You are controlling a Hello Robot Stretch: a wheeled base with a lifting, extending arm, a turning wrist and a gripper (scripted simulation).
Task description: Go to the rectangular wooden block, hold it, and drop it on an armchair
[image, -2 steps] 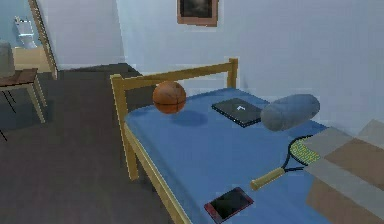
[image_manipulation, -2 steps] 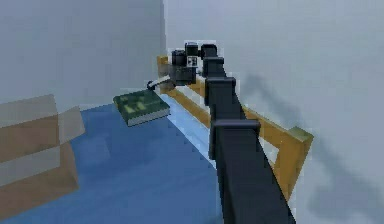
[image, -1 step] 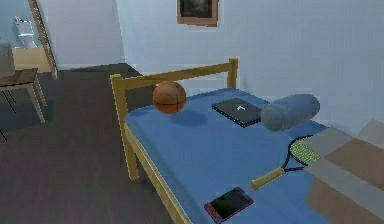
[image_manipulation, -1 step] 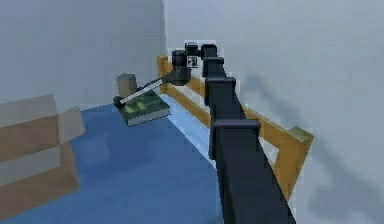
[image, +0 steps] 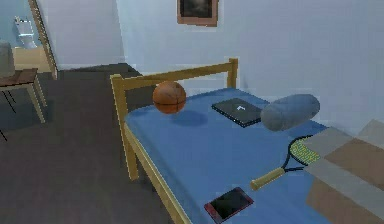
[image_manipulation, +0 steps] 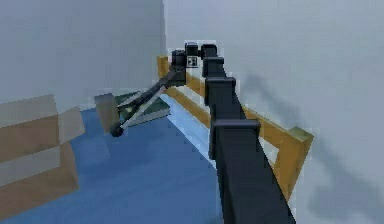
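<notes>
Claw point(image_manipulation: 122, 127) centre-left of frame, over blue-covered wooden bed point(image_manipulation: 140, 185); grip and load: cannot tell. Open cardboard box point(image_manipulation: 35, 140), not the target, on bed lower left of claw, near.

no text, label, number or sign can be read on anything here.
</notes>
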